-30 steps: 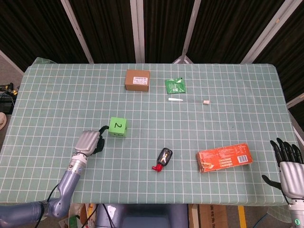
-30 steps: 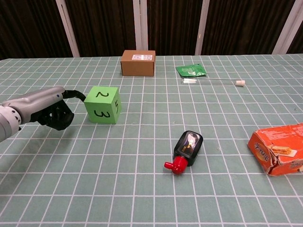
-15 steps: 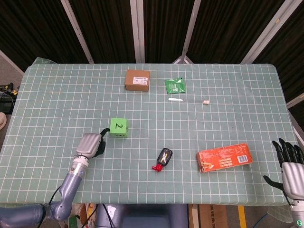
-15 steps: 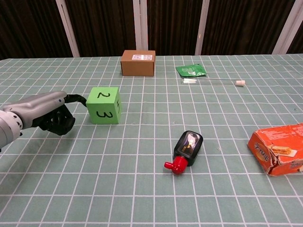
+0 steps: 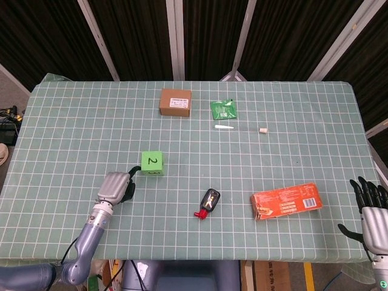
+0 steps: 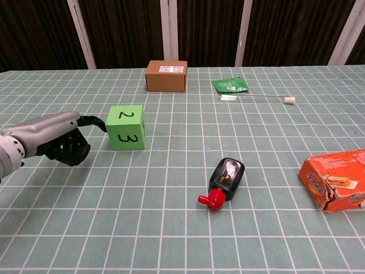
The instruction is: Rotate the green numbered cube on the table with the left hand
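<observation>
The green numbered cube point(image 5: 151, 162) stands on the table left of centre, with a 2 on top and a 3 on its near face point(image 6: 126, 127). My left hand point(image 5: 115, 187) lies just near-left of it, palm down, with its dark fingers curled under point(image 6: 67, 149). One dark fingertip point(image 6: 96, 121) reaches out to the cube's left edge and seems to touch it. The hand holds nothing. My right hand point(image 5: 371, 209) hovers off the table's near right corner with its fingers spread; only the head view shows it.
A black bottle with a red cap lies near the front middle, and an orange carton point(image 5: 286, 202) sits right of it. At the back are a brown box point(image 5: 175, 102), a green packet point(image 5: 224, 109), a white stick point(image 5: 224, 127) and a small cork point(image 5: 263, 129).
The cube has turned slightly, so its right side face shows less in the chest view. My left hand has drawn back toward the near edge. The right hand has shifted a little.
</observation>
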{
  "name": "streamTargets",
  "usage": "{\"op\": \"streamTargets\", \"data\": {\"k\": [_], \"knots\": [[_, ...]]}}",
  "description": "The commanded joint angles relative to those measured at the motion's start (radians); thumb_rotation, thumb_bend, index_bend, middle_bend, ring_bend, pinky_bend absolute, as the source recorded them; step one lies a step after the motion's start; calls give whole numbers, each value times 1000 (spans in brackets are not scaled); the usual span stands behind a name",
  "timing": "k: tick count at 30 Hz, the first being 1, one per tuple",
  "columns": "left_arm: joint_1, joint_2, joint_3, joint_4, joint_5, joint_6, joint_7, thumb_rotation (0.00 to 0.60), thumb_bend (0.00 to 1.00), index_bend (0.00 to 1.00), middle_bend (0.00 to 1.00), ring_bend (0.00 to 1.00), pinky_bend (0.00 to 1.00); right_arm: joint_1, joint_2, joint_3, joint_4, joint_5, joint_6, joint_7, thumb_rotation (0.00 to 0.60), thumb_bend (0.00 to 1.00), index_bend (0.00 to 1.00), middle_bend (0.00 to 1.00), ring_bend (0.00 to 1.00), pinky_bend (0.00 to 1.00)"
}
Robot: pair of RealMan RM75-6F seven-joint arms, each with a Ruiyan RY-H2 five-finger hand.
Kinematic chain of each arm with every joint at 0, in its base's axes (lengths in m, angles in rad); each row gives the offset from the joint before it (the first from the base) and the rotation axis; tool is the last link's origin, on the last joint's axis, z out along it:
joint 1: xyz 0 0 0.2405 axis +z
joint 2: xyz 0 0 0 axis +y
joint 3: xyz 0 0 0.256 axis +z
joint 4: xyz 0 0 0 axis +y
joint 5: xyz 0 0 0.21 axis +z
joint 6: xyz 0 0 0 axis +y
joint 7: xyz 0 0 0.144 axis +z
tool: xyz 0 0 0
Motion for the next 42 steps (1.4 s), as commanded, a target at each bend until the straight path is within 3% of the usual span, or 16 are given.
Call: {"op": "streamTargets", "data": {"k": [1, 7, 12, 15, 16, 20, 24, 28, 34, 42], "knots": [[4, 10, 3, -9, 7, -1, -4, 600, 771, 202, 758, 573, 499, -1, 1, -1, -1, -1, 0, -1, 600, 45, 65, 0, 0, 0], [25, 82, 23, -85, 21, 37, 43, 600, 768, 203, 756, 573, 501, 0, 2, -1, -1, 1, -4, -2, 600, 45, 65, 0, 0, 0], [96, 254, 58, -278, 54, 127, 50, 600, 754, 213, 731, 552, 500, -2, 5, -2, -4, -2, -1, 1, 600, 44, 65, 0, 0, 0], [177, 379, 98, -377, 168, 216, -60, 600, 700, 259, 616, 473, 463, -4, 6, -4, -8, -10, 5, 4, 600, 45, 65, 0, 0, 0], [208, 414, 119, -387, 221, 249, -103, 600, 651, 270, 523, 412, 428, -4, 5, -5, -8, -14, 7, 3, 600, 45, 65, 0, 0, 0], [338, 494, 198, -318, 378, 409, -222, 600, 497, 274, 334, 226, 279, -7, 1, -12, -6, -34, 16, -11, 600, 44, 65, 0, 0, 0], [426, 489, 224, -205, 416, 510, -245, 600, 461, 243, 234, 116, 190, -9, -1, -15, -1, -58, 31, -8, 600, 44, 65, 0, 0, 0], [468, 501, 211, -200, 381, 524, -351, 600, 434, 204, 146, 54, 141, -8, -9, -14, 17, -80, 43, 8, 600, 45, 65, 0, 0, 0], [501, 500, 181, -137, 495, 619, -480, 600, 358, 174, 106, 10, 92, -2, -25, -13, 46, -120, 61, 26, 600, 45, 65, 0, 0, 0], [540, 495, 133, -121, 494, 675, -494, 600, 373, 163, 110, 11, 91, 1, -50, -12, 79, -148, 80, 28, 600, 45, 65, 0, 0, 0]]}}
